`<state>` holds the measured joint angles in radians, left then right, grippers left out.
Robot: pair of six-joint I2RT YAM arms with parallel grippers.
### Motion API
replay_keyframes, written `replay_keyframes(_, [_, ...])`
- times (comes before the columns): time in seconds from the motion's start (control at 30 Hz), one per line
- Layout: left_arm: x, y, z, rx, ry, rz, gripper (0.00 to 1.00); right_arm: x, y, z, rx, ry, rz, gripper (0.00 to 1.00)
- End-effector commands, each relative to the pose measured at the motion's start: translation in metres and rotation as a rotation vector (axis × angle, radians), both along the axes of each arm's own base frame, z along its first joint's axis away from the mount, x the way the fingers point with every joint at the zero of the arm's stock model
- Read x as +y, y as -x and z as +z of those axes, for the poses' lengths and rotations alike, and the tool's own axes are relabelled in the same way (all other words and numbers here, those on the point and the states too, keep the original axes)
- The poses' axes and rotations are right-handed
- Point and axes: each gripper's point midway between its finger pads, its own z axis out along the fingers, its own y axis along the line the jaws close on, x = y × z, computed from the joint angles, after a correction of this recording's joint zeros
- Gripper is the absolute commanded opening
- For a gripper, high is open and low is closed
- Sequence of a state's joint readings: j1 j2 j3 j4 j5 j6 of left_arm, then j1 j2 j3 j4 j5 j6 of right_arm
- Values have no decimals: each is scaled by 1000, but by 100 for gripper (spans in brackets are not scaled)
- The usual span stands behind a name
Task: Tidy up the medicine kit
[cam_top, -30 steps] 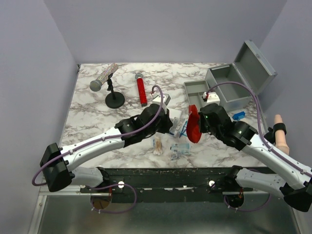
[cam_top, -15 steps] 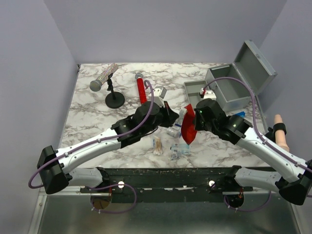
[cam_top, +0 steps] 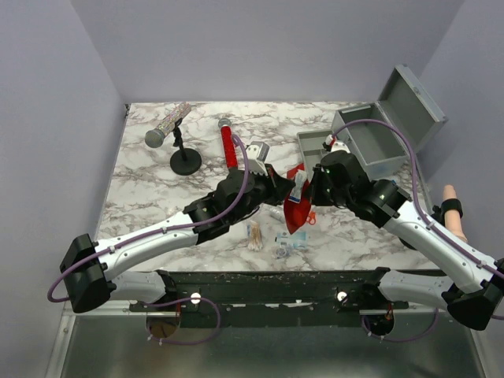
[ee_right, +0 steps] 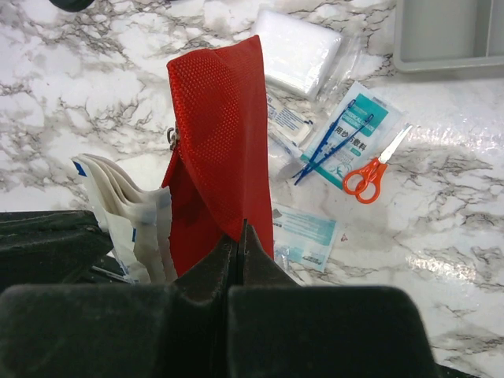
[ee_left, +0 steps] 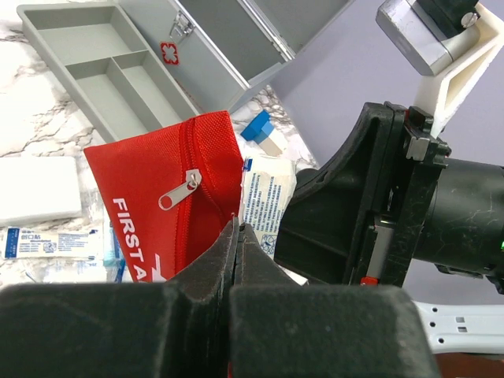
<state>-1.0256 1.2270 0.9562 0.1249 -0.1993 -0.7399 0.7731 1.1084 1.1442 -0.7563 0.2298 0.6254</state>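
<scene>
The medicine kit [cam_top: 376, 146] stands at the back right, a grey metal box [ee_left: 206, 49] with its lid [cam_top: 416, 101] thrown open. Its grey divided tray [cam_top: 315, 145] [ee_left: 102, 79] lies on the table beside it. A red first-aid pouch [cam_top: 297, 213] [ee_left: 161, 189] [ee_right: 224, 118] hangs above the middle of the table, held by my right gripper alone. My left gripper [cam_top: 288, 191] [ee_left: 239, 227] is shut at the white sachets. My right gripper [cam_top: 307, 191] [ee_right: 242, 228] is shut on its red flap. White sachets [ee_left: 268, 197] [ee_right: 126, 209] stick out of the pouch.
Under the pouch lie orange scissors [ee_right: 370, 175], blue tweezers [ee_right: 321, 151], a white gauze pad [ee_right: 303, 51] and flat packets [ee_right: 305, 232]. A microphone on a stand [cam_top: 175, 134], a red tube [cam_top: 228, 146] and cotton swabs [cam_top: 254, 235] sit to the left. A blue block [ee_left: 258, 130] lies by the box.
The right arm has carried the red pouch a little left. The left gripper has moved right and is now at the white sachets.
</scene>
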Motion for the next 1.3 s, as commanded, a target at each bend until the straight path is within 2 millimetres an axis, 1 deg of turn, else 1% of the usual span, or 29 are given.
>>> replay_keyframes(0.0, [2, -7, -5, -41, -2, 46, 0, 7, 3, 13, 20, -67, 10, 1])
replay_keyframes(0.13, [4, -8, -19, -40, -31, 64, 0, 6, 4, 17, 23, -94, 7, 1])
replay_keyframes(0.27, [5, -5, -32, -36, -57, 63, 0, 4, 4, 21, 23, -119, -4, 1])
replay_keyframes(0.47, [8, 0, -43, -49, -110, 64, 0, 1, 0, 24, 7, -116, -15, 1])
replay_keyframes(0.6, [7, 1, -51, -39, -157, 54, 0, 0, -2, 23, -4, -97, -4, 1])
replay_keyframes(0.67, [7, 0, -51, -33, -172, 57, 0, -1, -3, 21, -5, -83, -3, 1])
replay_keyframes(0.7, [8, 0, -50, -34, -174, 65, 5, -2, -3, 20, -4, -74, -6, 1])
replay_keyframes(0.73, [10, -1, -48, -36, -172, 71, 15, -4, -3, 19, -7, -66, -9, 1])
replay_keyframes(0.87, [21, -2, -29, -60, -151, 103, 42, -14, -5, 18, -26, -12, -21, 1])
replay_keyframes(0.9, [26, -2, -24, -67, -146, 115, 47, -20, -5, 16, -33, 13, -31, 1])
replay_keyframes(1.0, [41, 0, -19, -72, -143, 153, 62, -38, -4, 9, -53, 90, -55, 1])
replay_keyframes(1.03, [47, 0, -18, -72, -141, 167, 64, -43, -3, 6, -57, 109, -62, 1])
replay_keyframes(1.07, [53, 1, -18, -71, -143, 181, 68, -48, -2, 3, -63, 127, -69, 1])
replay_keyframes(1.17, [70, 1, -32, -44, -184, 232, 77, -61, 3, -6, -68, 165, -87, 1])
replay_keyframes(1.23, [76, 0, -41, -32, -202, 249, 85, -63, 6, -11, -67, 167, -84, 1])
replay_keyframes(1.27, [76, 0, -48, -23, -214, 243, 87, -64, 8, -15, -59, 171, -81, 1])
